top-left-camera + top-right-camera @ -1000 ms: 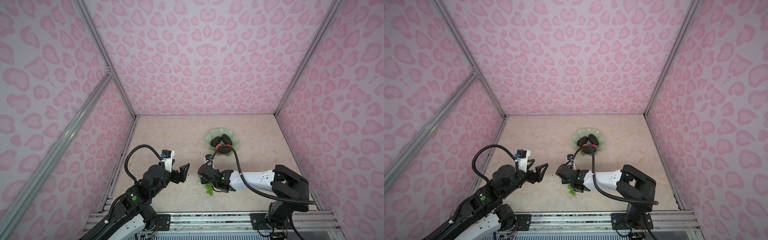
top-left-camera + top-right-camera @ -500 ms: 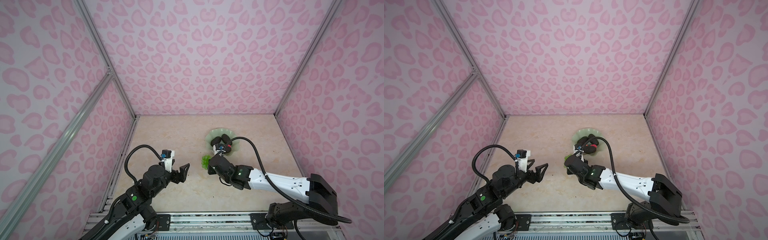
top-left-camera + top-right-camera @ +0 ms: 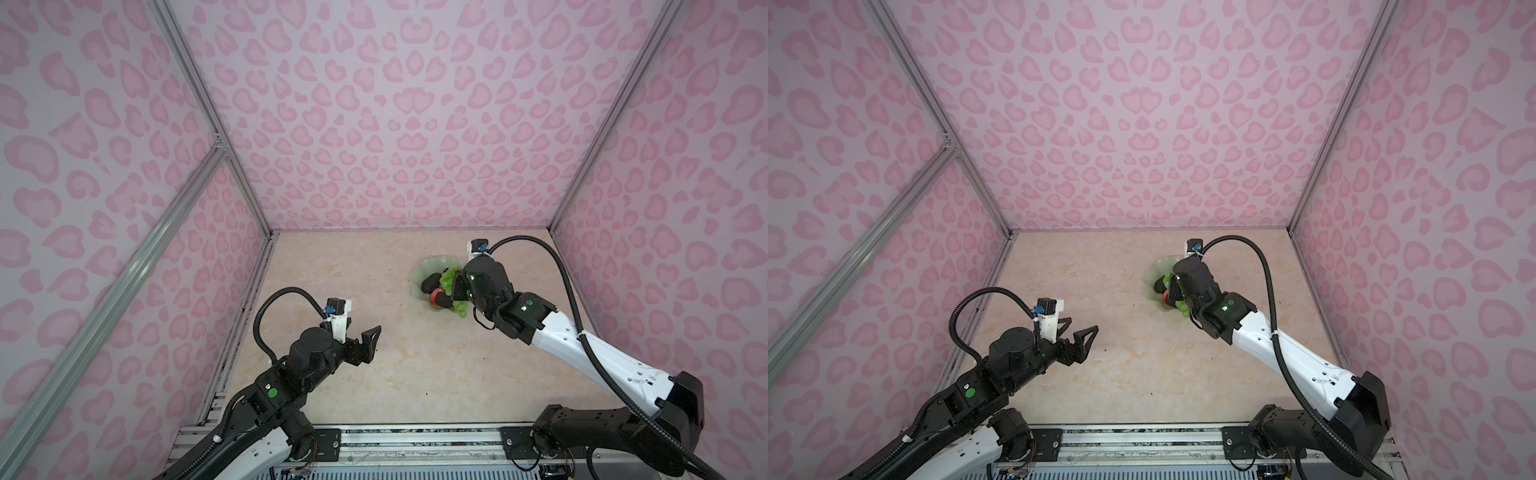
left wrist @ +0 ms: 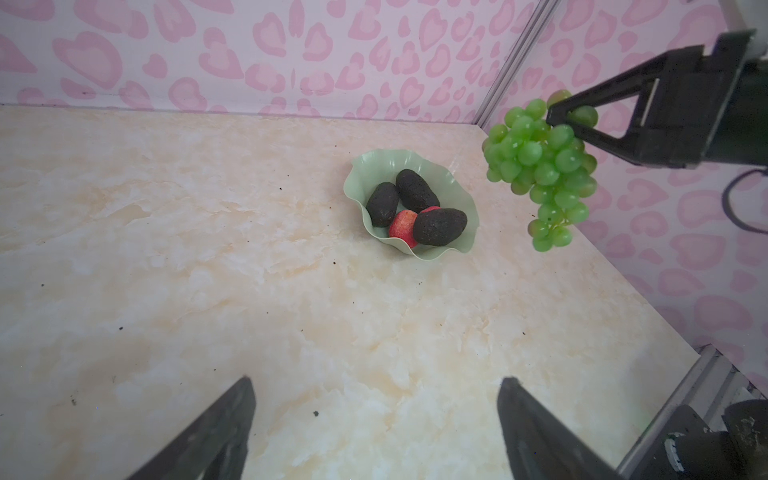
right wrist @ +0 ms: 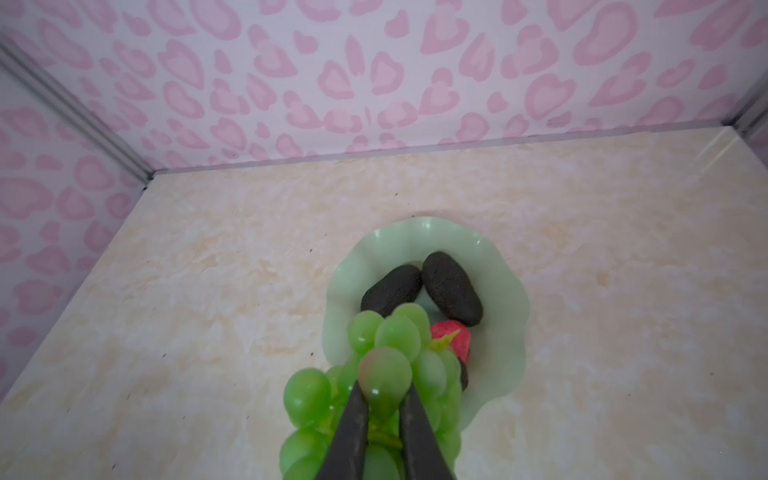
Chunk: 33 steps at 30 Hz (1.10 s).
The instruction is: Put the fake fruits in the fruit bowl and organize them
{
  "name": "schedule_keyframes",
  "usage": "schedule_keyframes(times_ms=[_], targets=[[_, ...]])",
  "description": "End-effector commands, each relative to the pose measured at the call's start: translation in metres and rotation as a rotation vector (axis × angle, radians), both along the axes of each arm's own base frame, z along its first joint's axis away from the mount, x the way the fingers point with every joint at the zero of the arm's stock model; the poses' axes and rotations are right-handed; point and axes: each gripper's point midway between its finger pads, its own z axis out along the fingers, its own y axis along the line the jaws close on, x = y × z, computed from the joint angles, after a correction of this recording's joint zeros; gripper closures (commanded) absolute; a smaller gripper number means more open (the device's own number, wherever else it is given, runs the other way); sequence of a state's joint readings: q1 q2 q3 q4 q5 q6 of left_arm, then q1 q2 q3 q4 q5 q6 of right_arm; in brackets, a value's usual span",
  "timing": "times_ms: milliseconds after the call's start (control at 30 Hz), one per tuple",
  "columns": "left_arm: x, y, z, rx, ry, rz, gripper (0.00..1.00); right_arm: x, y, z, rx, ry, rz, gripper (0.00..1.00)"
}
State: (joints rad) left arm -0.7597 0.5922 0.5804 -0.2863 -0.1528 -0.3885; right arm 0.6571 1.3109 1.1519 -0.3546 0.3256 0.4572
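Top views: the fruit bowl [image 3: 432, 262] is pale mint green with a wavy rim; it sits on the beige marbled table [image 3: 374, 395], just right of centre, toward the back. The right gripper [image 3: 455, 289] is over it, mostly hidden under its own wrist, so the grip cannot be judged here. The green grape bunch [image 3: 461, 309] shows at both sides of that wrist, its lower end past the bowl's near rim. A dark avocado [image 3: 430, 283] and a red apple [image 3: 436, 296] show in the bowl. The left gripper [image 3: 363, 334] is well apart at near left, above the table, jaws spread wide, holding nothing. Labels: a plain green dot sticker [image 3: 272, 392] on the left arm, any print too small to tell. Both top views give the same layout.

Left wrist view: this shows what the top views hide. The right gripper [image 4: 559, 116] is clenched on the top of the grape bunch [image 4: 540, 166]; the bunch hangs free in the air, tapering downward, beside the bowl [image 4: 374, 160], not touching it. The grapes are round, glossy, translucent. The bowl holds three bumpy brown-black oval avocados [image 4: 382, 204] [image 4: 417, 190] [image 4: 439, 226]; an apple [image 4: 403, 224] is wedged between them; a sliver of a second red apple [image 4: 432, 208] shows behind the nearest avocado. The left gripper [image 4: 377, 380] has bare table between its fingers.

Right wrist view: close-up; the fingers [image 5: 353, 424] are pinched on the bunch's top [image 5: 386, 332], a reddish-tinged grape between the tips. The bunch covers the bowl's [image 5: 498, 266] near side. Two avocados [image 5: 392, 291] [image 5: 452, 289] touch side by side; an apple [image 5: 453, 336] is next to them; the third avocado's edge [image 5: 464, 376] just shows beside the grapes.
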Motion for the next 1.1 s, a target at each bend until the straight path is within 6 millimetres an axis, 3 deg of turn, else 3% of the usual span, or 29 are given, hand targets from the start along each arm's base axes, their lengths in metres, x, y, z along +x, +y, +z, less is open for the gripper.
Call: schedule_keyframes(times_ms=[0,167,533,667,767,900,967,1067], targets=[[0.003,-0.005,0.015,-0.026,-0.041,-0.013,0.08,0.017,-0.010,-0.010,-0.129,0.027,0.026,0.86],[0.007,-0.007,0.020,-0.018,-0.057,-0.012,0.08,0.055,-0.024,-0.030,-0.212,0.044,-0.016,0.86],[0.016,-0.016,0.019,0.001,-0.052,-0.018,0.08,0.107,0.001,-0.093,-0.217,0.184,0.036,0.82],[0.018,-0.018,0.019,0.009,-0.048,-0.019,0.08,0.114,0.008,-0.123,-0.195,0.271,0.037,0.61],[0.019,-0.017,0.019,0.011,-0.052,-0.016,0.08,0.113,0.016,-0.130,-0.145,0.271,0.061,0.42],[0.020,-0.017,0.020,0.014,-0.055,-0.009,0.08,0.110,0.020,-0.117,-0.071,0.240,0.078,0.22],[0.021,-0.016,0.020,0.012,-0.058,-0.004,0.08,0.107,0.022,-0.102,-0.037,0.203,0.093,0.03],[0.021,-0.016,0.019,0.012,-0.058,-0.003,0.08,0.103,0.021,-0.079,0.003,0.151,0.113,0.02]])
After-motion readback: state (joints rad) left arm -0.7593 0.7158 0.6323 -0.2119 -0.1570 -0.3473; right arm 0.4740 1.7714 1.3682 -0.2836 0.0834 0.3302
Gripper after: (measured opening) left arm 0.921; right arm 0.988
